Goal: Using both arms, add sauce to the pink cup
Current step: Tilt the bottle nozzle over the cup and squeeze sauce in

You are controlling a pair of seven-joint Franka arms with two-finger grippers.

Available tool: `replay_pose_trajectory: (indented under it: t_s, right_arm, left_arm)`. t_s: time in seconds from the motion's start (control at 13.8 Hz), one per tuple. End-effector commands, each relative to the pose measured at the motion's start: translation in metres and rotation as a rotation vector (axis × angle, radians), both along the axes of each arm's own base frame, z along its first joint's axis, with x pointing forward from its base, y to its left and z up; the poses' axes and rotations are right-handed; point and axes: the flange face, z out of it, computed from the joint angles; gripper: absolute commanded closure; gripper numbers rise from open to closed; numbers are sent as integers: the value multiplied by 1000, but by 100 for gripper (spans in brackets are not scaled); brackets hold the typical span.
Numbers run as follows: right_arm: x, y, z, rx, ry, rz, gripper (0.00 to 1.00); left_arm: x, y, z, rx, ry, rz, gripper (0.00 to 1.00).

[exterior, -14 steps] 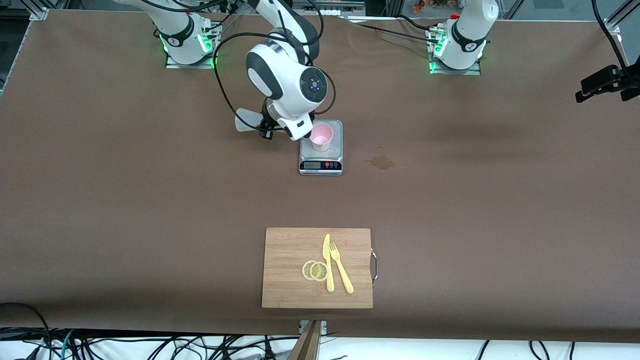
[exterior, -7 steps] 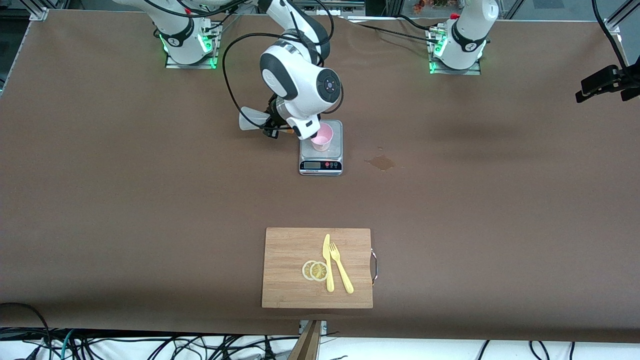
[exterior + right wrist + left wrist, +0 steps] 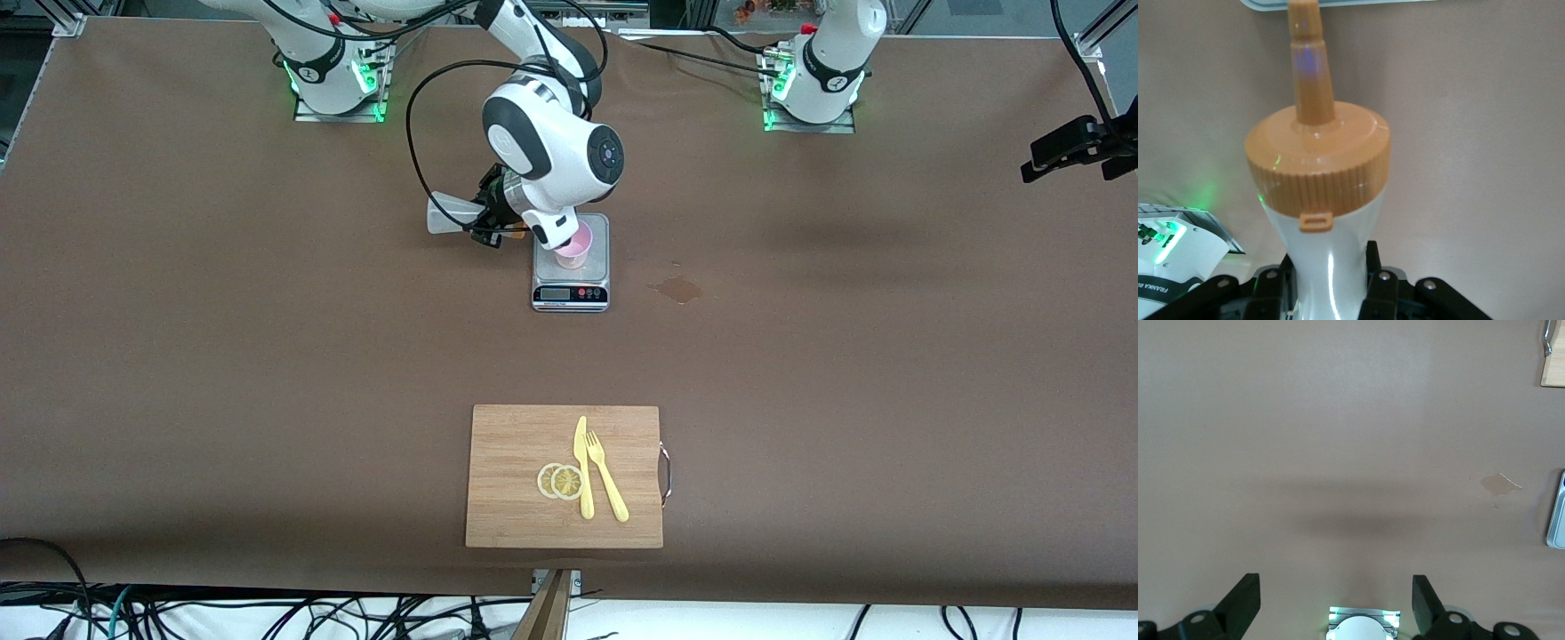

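The pink cup [image 3: 576, 255] stands on the plate of a small digital scale [image 3: 570, 293] at the middle of the table. My right gripper [image 3: 492, 216] is shut on the whitish squeeze bottle [image 3: 447, 215] and holds it on its side beside the scale. The nozzle points toward the cup; in the front view the wrist hides the nozzle tip and part of the cup. In the right wrist view my right gripper [image 3: 1328, 267] clamps the bottle's body, with the orange cap [image 3: 1318, 167] and nozzle [image 3: 1308, 60] reaching the scale's edge. My left gripper [image 3: 1333, 587] is open and empty, high above bare table.
A brownish wet stain [image 3: 677, 287] lies on the table beside the scale, toward the left arm's end. A wooden cutting board [image 3: 511, 444] nearer the camera carries a yellow knife [image 3: 583, 471], a fork [image 3: 607, 484] and lemon slices [image 3: 560, 481].
My right arm has turned the bottle a little, almost on the spot. Its wrist now covers more of the cup. The left arm has not moved.
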Motion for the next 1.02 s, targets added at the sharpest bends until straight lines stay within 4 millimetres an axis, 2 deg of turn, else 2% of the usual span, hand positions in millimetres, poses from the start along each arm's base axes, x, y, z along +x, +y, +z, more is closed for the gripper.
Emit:
replay_pose_trajectory:
  t_s: [0.0,0.22,0.51,0.73,0.8,0.94]
  right_arm:
    - [0,14,6,-45,-20,10,87]
    - [-3,17,0,-75,-34,35,87]
    - [-1,19,-1,-87,-38,37,87]
    - [1,19,0,-89,-43,39,87]
    - [1,19,-1,-91,-43,40,87]
    - [-6,25,-1,-95,-44,53,87]
  left_arm:
    - [9,-14,-1,-50,-13,-39,0]
    - [21,-40,-13,-54,-10,-80,0]
    - [33,-50,-31,-84,8,-91,0]
    - [37,-42,-23,-114,-17,-78,0]
    - [42,-45,-27,-115,-10,-79,0]
    - [48,-45,-22,-111,-25,-75,0]
